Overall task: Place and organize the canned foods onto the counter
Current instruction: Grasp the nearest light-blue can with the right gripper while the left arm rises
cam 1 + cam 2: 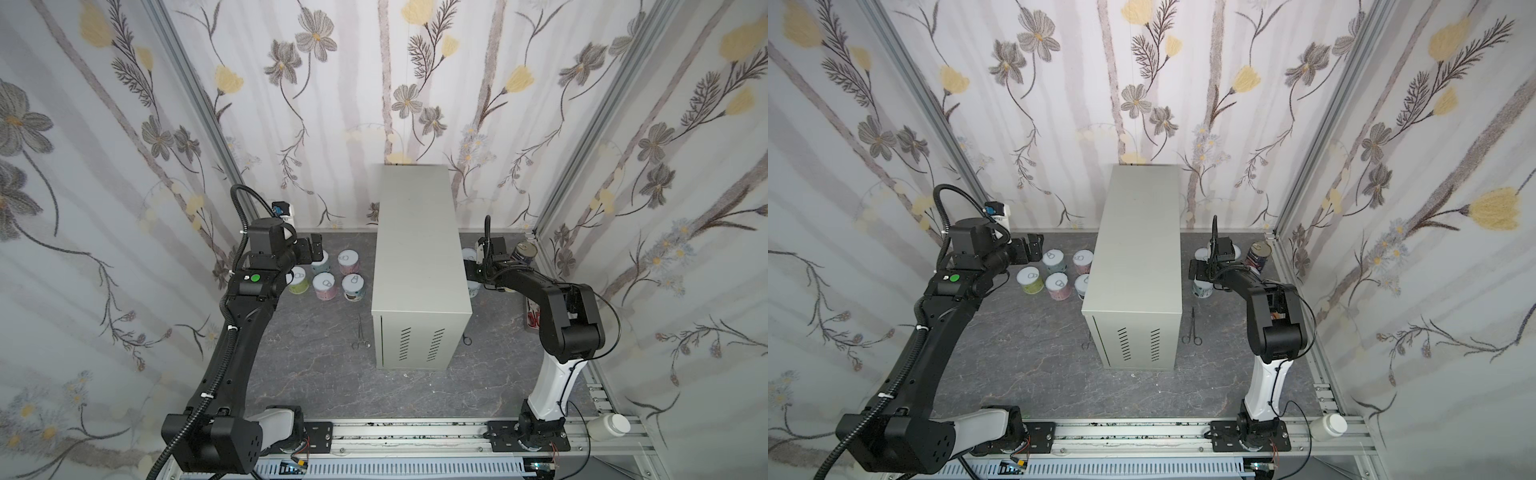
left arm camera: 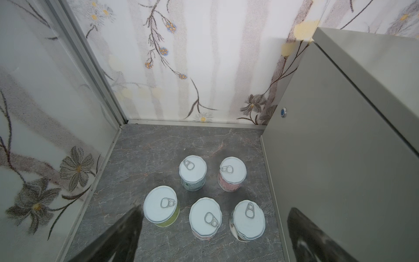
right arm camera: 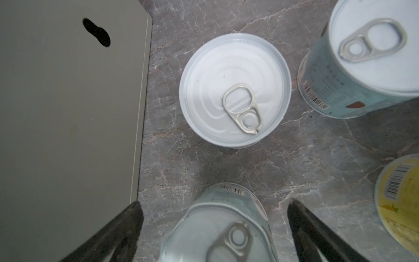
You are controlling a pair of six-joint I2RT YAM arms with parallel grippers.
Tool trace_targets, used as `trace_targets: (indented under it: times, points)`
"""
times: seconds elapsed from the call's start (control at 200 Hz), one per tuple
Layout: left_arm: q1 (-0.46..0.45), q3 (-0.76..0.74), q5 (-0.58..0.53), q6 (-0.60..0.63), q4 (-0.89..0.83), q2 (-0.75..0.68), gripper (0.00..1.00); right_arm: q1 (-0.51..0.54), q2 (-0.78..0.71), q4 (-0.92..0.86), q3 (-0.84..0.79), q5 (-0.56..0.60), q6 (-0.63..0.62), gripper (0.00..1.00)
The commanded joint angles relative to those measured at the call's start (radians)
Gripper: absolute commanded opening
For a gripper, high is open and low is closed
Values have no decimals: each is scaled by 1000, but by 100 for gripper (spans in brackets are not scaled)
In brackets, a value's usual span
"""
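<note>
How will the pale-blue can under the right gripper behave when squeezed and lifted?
The pale-blue can looks like rigid metal, so probably won't crush. Its smooth label may slip slightly. Short, wide and upright, it seems unlikely to tip.

floral wallpapered walls enclose a grey marbled floor.

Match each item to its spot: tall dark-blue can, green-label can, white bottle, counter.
Items:
1. tall dark-blue can
2. green-label can
3. white bottle
4. counter

Spots:
A. front rail, right end
B. middle of the floor, vent slots facing front
C. floor, left of the counter
D. floor, far right corner

Pairs: 1-D, 2-C, 3-A, 4-B
</note>
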Motion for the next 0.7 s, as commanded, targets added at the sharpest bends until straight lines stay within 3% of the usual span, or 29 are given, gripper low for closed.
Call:
trace_targets:
  times: [0.0, 0.305, 0.694]
  points:
    - [1, -1, -1, 4, 4, 2, 100, 22, 25, -25, 21, 53, -38, 100]
    - [0, -13, 9, -2, 14, 8, 100, 47, 62, -37, 10, 134, -51, 96]
    - [-1, -13, 22, -14, 8, 37, 100, 52, 78, -46, 3, 145, -54, 60]
